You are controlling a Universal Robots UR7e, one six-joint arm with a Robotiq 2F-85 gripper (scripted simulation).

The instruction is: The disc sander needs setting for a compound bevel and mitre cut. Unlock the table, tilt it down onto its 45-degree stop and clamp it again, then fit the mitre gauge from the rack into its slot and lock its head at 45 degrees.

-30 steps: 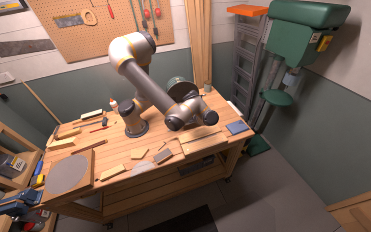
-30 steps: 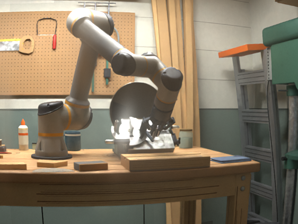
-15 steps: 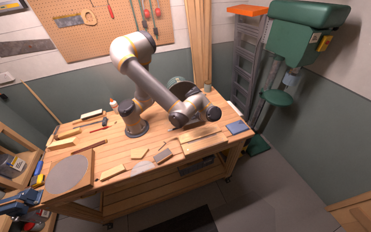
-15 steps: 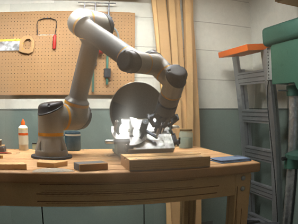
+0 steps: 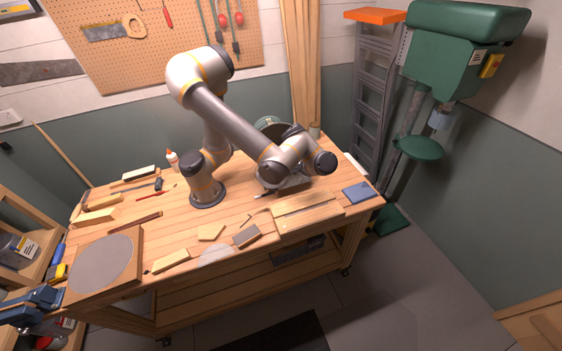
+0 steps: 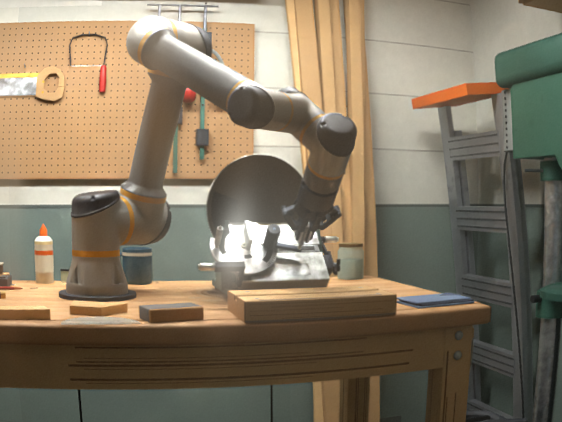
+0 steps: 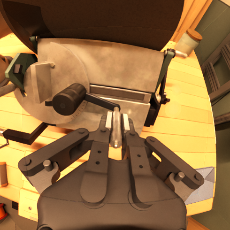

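Observation:
The disc sander [image 5: 271,128] is mostly hidden behind my arm in the side camera; its round disc [image 6: 256,192] stands behind the grey table [image 7: 112,68], which slopes down toward me. The mitre gauge [image 7: 47,91] sits on the table with its half-round head at the left and a black knob [image 7: 67,99] on top. A black arm runs from the knob to a short silver lever handle [image 7: 115,130]. My gripper [image 7: 115,123] is closed around that silver handle at the table's front edge. A black clamp lever [image 7: 157,103] sits at the table's right side.
A corked jar [image 7: 189,42] stands behind the sander on the right. A wooden rack [image 6: 310,304] lies along the bench front, with a blue pad [image 6: 435,299] to its right. Wood blocks [image 5: 211,231], a glue bottle [image 6: 43,252] and a blue cup [image 6: 136,264] lie further left.

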